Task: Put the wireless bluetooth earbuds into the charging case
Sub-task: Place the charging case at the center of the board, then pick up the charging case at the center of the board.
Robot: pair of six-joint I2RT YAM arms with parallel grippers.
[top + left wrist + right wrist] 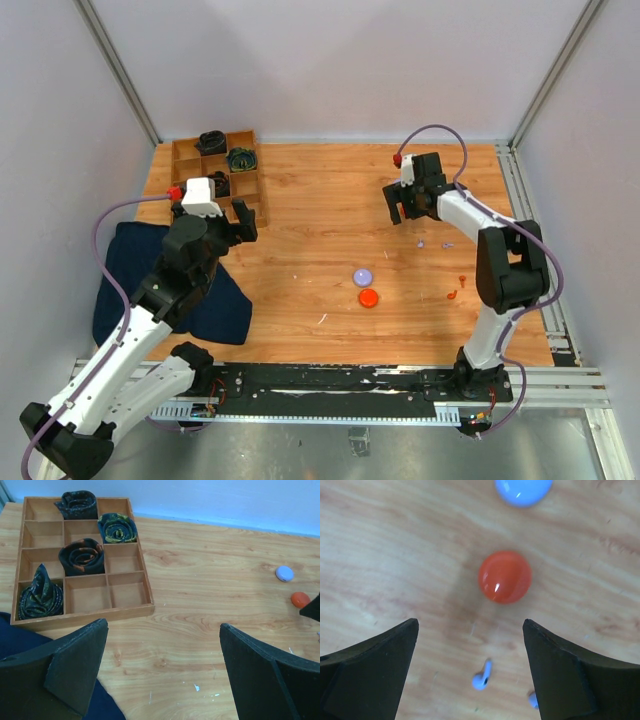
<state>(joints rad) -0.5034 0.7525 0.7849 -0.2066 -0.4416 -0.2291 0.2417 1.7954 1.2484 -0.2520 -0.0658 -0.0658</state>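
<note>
Two lavender earbuds [420, 243] lie on the wood table right of centre, and two orange-red earbuds [452, 295] lie nearer the right arm's base. A round lavender case [362, 275] and a round orange-red case [368, 298] sit mid-table. My right gripper [405, 210] is open above the table, beside the lavender earbuds. In the right wrist view the right gripper [470, 625] is open and empty; one lavender earbud [482, 676] lies between the fingers, a second [532, 698] shows at the right finger's edge, and the orange-red case [504, 577] lies beyond. My left gripper [232, 215] is open and empty.
A wooden compartment tray [185, 152] with rolled dark bundles stands at the back left, also in the left wrist view [127, 612]. A dark blue cloth [130, 270] lies at the left. Both cases show far right in the left wrist view: lavender case [284, 573], orange-red case [300, 599].
</note>
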